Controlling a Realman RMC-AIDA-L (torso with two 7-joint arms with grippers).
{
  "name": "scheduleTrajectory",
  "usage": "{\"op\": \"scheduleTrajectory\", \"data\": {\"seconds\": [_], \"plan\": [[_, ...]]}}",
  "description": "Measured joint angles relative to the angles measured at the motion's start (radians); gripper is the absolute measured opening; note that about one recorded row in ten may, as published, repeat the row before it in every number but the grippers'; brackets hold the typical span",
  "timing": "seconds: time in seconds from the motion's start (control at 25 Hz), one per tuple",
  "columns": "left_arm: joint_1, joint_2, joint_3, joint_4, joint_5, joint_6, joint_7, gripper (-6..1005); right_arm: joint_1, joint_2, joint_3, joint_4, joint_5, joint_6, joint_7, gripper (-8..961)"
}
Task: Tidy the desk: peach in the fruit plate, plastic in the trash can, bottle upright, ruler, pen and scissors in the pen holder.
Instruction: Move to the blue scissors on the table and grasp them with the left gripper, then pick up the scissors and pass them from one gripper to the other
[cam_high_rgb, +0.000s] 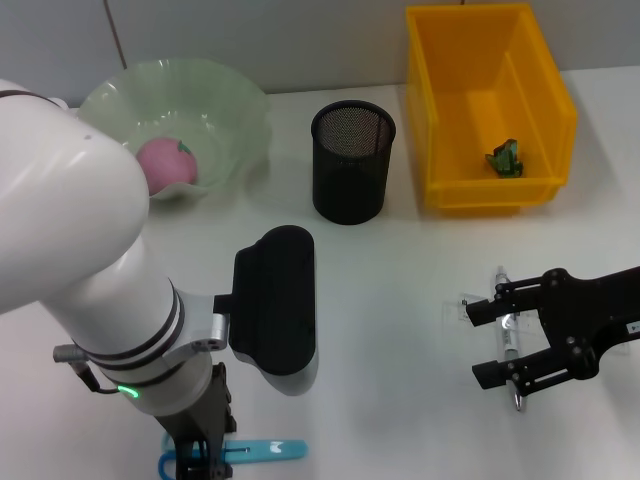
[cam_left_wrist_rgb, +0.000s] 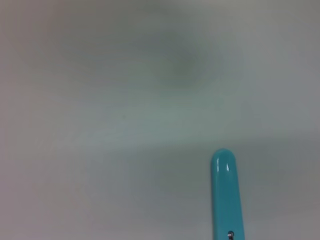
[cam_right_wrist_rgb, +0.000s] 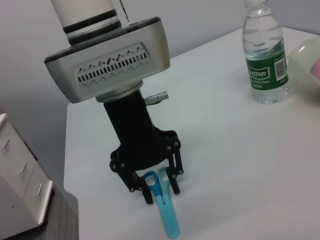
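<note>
Blue and teal scissors (cam_high_rgb: 262, 451) lie flat near the table's front edge; their teal sheath (cam_left_wrist_rgb: 226, 195) shows in the left wrist view. My left gripper (cam_right_wrist_rgb: 161, 192) points straight down at the scissors' (cam_right_wrist_rgb: 166, 215) handle end, closed on it, with a finger on each side of the loops. On the right, my right gripper (cam_high_rgb: 505, 343) is open and hovers above a silver pen (cam_high_rgb: 508, 335) lying on the table. A clear ruler (cam_high_rgb: 455, 307) lies just beside it. The pink peach (cam_high_rgb: 165, 163) sits in the green fruit plate (cam_high_rgb: 235, 110). The bottle (cam_right_wrist_rgb: 264, 55) stands upright.
The black mesh pen holder (cam_high_rgb: 352, 160) stands at the middle back. The yellow bin (cam_high_rgb: 440, 90) at the back right holds a green scrap of plastic (cam_high_rgb: 505, 158). My left arm's white forearm (cam_high_rgb: 70, 240) hides the table's left side.
</note>
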Motion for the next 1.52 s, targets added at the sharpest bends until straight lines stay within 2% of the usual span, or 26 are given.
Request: {"op": "scheduleTrajectory", "data": {"seconds": [0.2,0.44,1.0,1.2,1.36,1.52], "plan": [[0.002,0.000,0.005,0.000,-0.002,0.000,0.000,423,0.002,0.000,-0.001,0.000,0.000,0.001,0.000,791],[0.005,0.000,0.015,-0.001,0.001,-0.010,0.000,349,0.004,0.000,0.002,0.000,-0.001,0.001,0.000,791],[0.008,0.000,0.026,0.004,0.009,-0.016,0.006,306,0.004,0.001,0.003,0.000,-0.001,0.002,0.000,791],[0.010,0.000,0.038,0.007,0.020,-0.021,0.001,249,0.004,0.002,0.003,0.000,0.000,0.003,0.000,791],[0.016,0.000,0.024,0.023,0.025,-0.019,0.000,250,0.004,0.003,0.005,-0.001,0.001,0.002,0.000,791],[0.027,0.005,-0.043,0.065,0.018,-0.004,0.000,250,0.004,0.003,0.006,-0.001,0.001,0.002,0.000,791]]}}
